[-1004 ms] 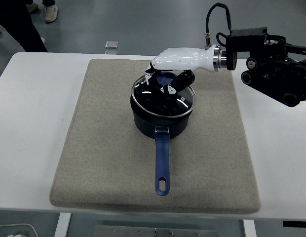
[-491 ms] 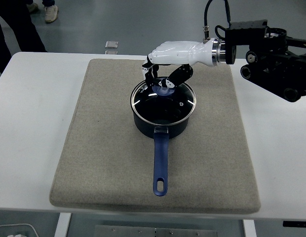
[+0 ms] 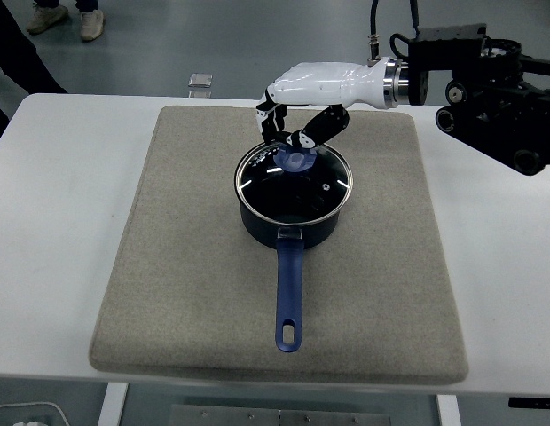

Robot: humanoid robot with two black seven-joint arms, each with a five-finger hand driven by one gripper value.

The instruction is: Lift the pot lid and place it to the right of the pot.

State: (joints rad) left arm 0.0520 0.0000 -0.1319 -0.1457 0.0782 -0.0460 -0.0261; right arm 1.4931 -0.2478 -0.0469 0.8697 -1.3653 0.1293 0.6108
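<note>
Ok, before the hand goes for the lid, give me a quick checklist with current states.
1. Lid seated flat on the pot: ok.
2. Right hand over the blue knob: ok, just behind and above it.
3. Fingers closed on the knob: not ok, they hold nothing.
4. Drop zone on the mat right of the pot free: ok.
5. Pot handle clear of the drop zone: ok, it points toward the near edge.
6. Left arm out of the way: ok, none in view.
</note>
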